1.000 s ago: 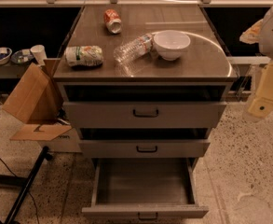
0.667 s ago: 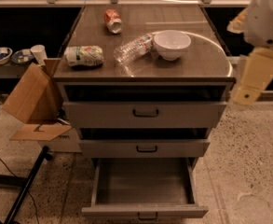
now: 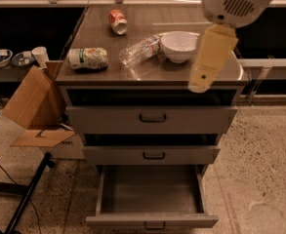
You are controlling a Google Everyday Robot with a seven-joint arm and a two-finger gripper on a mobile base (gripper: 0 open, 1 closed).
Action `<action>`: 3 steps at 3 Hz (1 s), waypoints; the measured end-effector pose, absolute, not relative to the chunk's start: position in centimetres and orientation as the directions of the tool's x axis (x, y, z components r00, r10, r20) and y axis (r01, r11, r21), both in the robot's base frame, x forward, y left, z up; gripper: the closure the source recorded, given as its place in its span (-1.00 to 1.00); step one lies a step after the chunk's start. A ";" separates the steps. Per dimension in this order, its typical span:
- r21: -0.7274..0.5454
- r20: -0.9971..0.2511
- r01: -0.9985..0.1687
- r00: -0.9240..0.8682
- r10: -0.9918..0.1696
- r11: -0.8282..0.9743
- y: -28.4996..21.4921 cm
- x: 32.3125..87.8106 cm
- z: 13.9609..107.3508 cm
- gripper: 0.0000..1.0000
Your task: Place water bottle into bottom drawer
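The water bottle (image 3: 140, 49), clear and crinkled, lies on its side on the cabinet top (image 3: 152, 72), its cap end touching the white bowl (image 3: 179, 46). The bottom drawer (image 3: 151, 195) is pulled out and its tray is empty, with a small dark handle on the front. My gripper (image 3: 208, 62), cream-coloured below a white round wrist, hangs over the right front part of the cabinet top, just right of the bowl and well right of the bottle. It holds nothing that I can see.
A white-and-green container (image 3: 88, 58) lies at the top's left front and a red-and-white can (image 3: 117, 21) at the back. The two upper drawers (image 3: 152, 118) are partly open. A cardboard box (image 3: 32, 106) and a dark stand leg (image 3: 25, 199) are on the floor at left.
My arm has swung in from the right edge of view to over the right part of the cabinet top, near the bowl. The bottle and drawers have not moved.
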State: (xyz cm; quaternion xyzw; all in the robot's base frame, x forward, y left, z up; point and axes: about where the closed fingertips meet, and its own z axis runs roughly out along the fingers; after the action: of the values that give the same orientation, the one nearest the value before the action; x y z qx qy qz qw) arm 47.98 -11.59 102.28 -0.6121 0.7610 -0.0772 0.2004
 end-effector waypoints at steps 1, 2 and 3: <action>-0.395 -0.254 -0.867 -0.216 -0.943 0.305 -9.0 48.6 101.7 -1.00; -0.422 -0.284 -0.822 -0.281 -0.917 0.383 -7.1 52.1 100.8 -1.00; -0.423 -0.285 -0.821 -0.280 -0.917 0.383 -7.0 52.3 100.8 -1.00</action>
State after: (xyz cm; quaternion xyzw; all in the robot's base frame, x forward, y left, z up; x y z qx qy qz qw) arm 52.29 -7.04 100.77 -0.5471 0.7941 -0.0969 0.2462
